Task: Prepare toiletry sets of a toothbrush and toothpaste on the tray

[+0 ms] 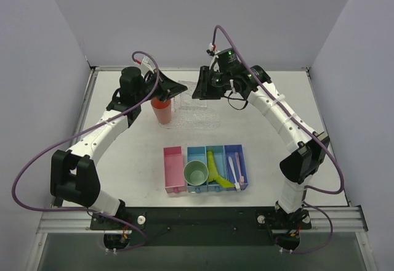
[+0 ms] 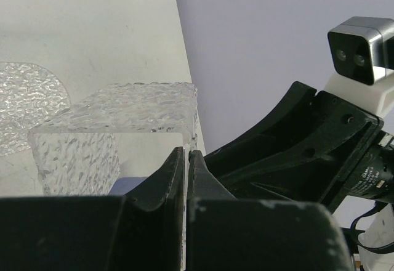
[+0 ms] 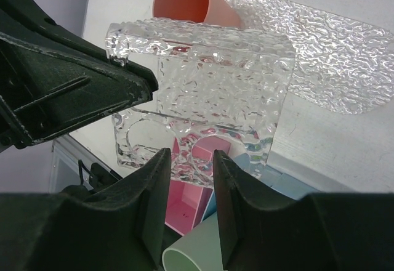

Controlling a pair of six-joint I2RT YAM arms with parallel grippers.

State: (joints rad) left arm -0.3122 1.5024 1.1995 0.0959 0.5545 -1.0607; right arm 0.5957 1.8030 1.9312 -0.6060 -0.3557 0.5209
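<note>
The clear bumpy oval tray [image 1: 200,122] lies flat at the table's middle back; it also shows in the right wrist view [image 3: 332,68] and the left wrist view [image 2: 24,98]. Two yellow-green toothpaste tubes [image 1: 213,167] and two pink-white toothbrushes [image 1: 234,167] lie in the bins near the front. My left gripper [image 1: 178,90] [image 2: 186,153] is shut on a thin wall of a small clear slotted rack [image 2: 117,129] [image 3: 209,86], held above the table. My right gripper [image 1: 198,91] [image 3: 192,154] is partly open, its fingers at the rack's lower edge.
An orange cup [image 1: 162,111] [image 3: 188,0] stands at the tray's left end, below the left gripper. A row of pink and blue bins [image 1: 174,169] sits at front centre, with a green cup [image 1: 197,173] [image 3: 197,252] in one. The two grippers are close together.
</note>
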